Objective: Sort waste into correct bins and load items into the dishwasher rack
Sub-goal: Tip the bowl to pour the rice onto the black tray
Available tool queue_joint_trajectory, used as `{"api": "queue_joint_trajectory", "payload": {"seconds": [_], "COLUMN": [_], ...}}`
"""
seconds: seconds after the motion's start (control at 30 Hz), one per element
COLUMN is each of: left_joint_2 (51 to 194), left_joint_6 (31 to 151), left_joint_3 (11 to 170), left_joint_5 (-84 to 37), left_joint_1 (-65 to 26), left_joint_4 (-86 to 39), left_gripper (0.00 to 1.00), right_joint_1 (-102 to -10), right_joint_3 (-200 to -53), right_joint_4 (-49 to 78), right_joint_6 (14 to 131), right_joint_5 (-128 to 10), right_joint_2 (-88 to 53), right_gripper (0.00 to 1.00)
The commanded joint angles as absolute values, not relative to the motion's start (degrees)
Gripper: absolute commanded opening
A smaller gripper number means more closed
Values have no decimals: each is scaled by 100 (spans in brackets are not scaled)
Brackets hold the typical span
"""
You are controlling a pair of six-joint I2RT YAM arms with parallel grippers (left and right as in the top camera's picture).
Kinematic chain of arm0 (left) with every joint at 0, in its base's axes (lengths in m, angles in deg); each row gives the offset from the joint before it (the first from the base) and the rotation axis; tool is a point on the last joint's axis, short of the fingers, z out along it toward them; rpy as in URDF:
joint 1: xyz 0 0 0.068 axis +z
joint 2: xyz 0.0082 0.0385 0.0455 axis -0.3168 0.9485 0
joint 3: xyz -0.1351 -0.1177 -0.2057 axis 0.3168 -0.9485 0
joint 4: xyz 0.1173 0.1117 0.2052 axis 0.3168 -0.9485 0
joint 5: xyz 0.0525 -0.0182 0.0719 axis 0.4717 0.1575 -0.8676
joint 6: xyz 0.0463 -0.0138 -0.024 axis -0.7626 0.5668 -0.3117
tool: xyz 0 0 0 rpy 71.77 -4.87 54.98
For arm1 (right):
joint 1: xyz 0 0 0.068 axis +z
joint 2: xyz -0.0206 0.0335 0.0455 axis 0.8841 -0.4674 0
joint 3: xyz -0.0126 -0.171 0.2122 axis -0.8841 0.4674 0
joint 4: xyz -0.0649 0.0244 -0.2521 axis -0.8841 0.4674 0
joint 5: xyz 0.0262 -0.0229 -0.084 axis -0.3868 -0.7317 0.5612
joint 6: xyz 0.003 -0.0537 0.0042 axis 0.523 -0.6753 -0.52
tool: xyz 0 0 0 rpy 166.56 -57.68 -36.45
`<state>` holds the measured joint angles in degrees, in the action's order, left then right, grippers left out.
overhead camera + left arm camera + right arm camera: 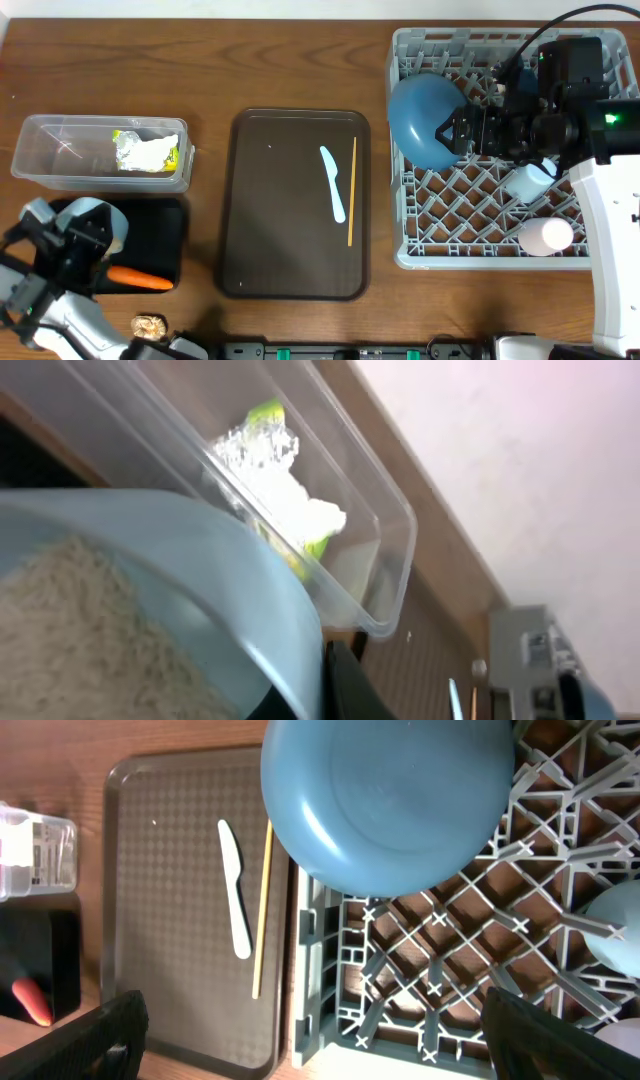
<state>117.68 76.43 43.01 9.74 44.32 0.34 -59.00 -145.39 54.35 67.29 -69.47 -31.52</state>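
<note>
My left gripper (pixel 88 240) is shut on the rim of the small light blue bowl (pixel 230 590), which is tilted over the black tray (pixel 165 235) with rice (pixel 80 630) inside it. An orange carrot (pixel 140 279) lies in that tray. The clear tub (pixel 60 150) holds the wrapper (pixel 150 152) and napkin (pixel 300 510). At the right, my right gripper (pixel 330 1040) hangs open over the dishwasher rack (pixel 480 255), just beside the blue bowl (pixel 420 115) standing in it. A light blue cup (pixel 527 180) and a pink cup (pixel 545 236) also sit in the rack.
The brown serving tray (pixel 280 230) lies in the middle with the pale blue knife (pixel 333 183) and wooden chopstick (pixel 352 190) on it. A small brown food lump (pixel 150 325) sits on the table near the front edge, beside my left arm.
</note>
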Motion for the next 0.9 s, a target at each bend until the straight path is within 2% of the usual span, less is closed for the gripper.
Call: {"api": "queue_joint_trajectory", "payload": {"seconds": [0.0,0.17,0.4,0.87], "left_joint_2": [11879,12286,13086,13372], "left_joint_6": [7890,7887,7667,6987], "left_joint_3": [3899,3590,3590,3590], "left_joint_5": [2091,3083,3883,3748], "left_joint_1": [5011,5592,5625,5625], "left_joint_4": [565,1417,2012,2272], "left_gripper": [6,6,6,6], "right_joint_1": [-5847,-5845,-5847,-5845], "right_joint_3": [-14515,-14515,-14515,-14513], "right_joint_4": [5466,5435,5440,5426], "right_joint_6": [6666,6666,6664,6666], "right_joint_5": [-6927,-6929,-6929,-6929], "right_joint_2": [-3196,-3196,-3196,-3196], "right_gripper": [99,99,99,99]}}
